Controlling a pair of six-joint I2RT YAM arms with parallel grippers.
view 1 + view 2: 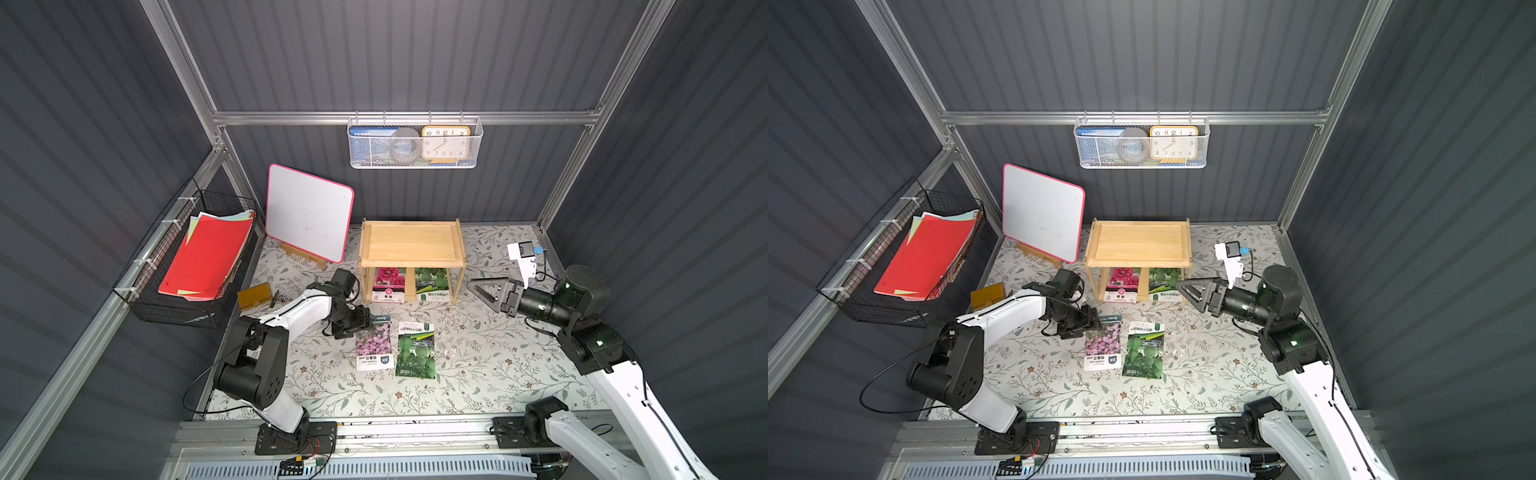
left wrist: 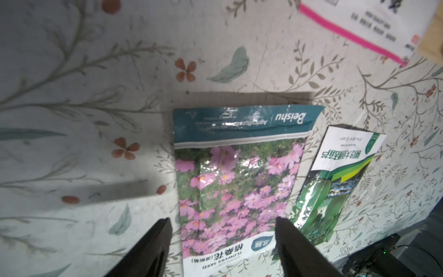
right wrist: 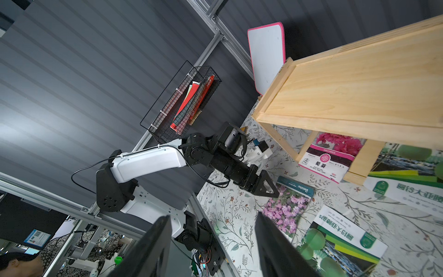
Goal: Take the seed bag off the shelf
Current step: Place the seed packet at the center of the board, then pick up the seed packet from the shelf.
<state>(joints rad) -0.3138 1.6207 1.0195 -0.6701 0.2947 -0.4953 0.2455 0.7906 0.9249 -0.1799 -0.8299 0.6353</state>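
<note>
Left claw [image 2: 223, 223], right claw [image 3: 213, 217] are hanging spread; seed bag [image 1: 432, 283] on 12 o'clock shelf [image 1: 411, 243] is looking light, slick, floppy, wanting a front-edge pinch.

A robotics lab test booth: dark grey ribbed wall panels [image 1: 395, 54] on silver aluminium extrusion framing [image 1: 291, 118], with white-and-black robot arms [image 1: 299, 309] bolted to a metal base rail [image 1: 415, 432].

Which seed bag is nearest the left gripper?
The pink-flower bag with the teal strip, flat on the table beside the left gripper; the rest sit farther off.
</note>
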